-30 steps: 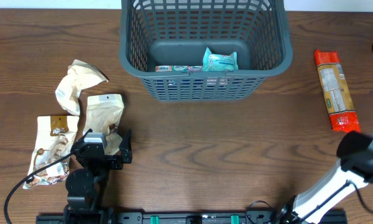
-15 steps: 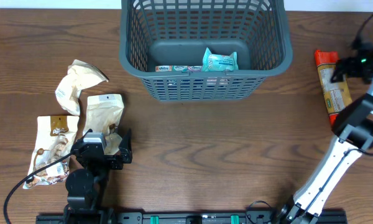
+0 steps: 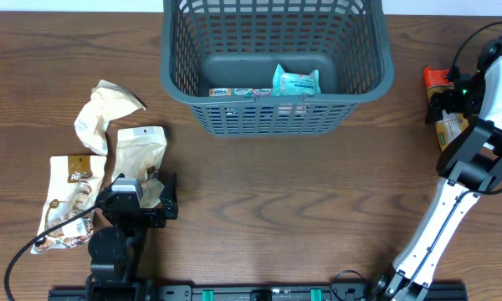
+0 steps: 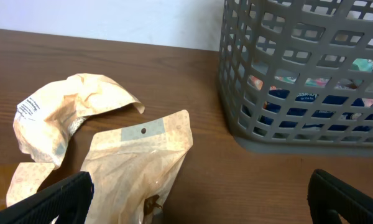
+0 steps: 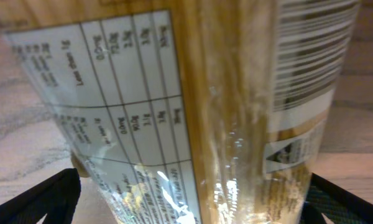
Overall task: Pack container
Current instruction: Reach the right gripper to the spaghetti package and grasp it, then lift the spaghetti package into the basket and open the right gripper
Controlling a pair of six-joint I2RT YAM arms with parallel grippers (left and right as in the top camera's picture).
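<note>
The container, a dark grey lattice basket (image 3: 177, 84), stands at the back centre and holds a teal packet (image 3: 296, 82) and a flat packet beside it. It also shows in the left wrist view (image 4: 298, 74). My right gripper (image 3: 446, 104) is open and low over a long orange noodle packet (image 3: 436, 79) at the right. In the right wrist view that packet (image 5: 193, 106) fills the space between the fingers (image 5: 193, 202). My left gripper (image 3: 169, 197) is open over the lower edge of a beige pouch (image 3: 140, 146), which shows in the left wrist view (image 4: 137, 162) between the fingers (image 4: 199, 202).
A crumpled beige pouch (image 3: 100, 113) lies left of the basket and shows in the left wrist view (image 4: 56, 112). A brown-and-white snack pouch (image 3: 67, 201) lies at the front left. A cable runs from the left gripper.
My right gripper has swung from the upper right edge to the orange packet and come down over it. The left arm and the pouches have not moved.
</note>
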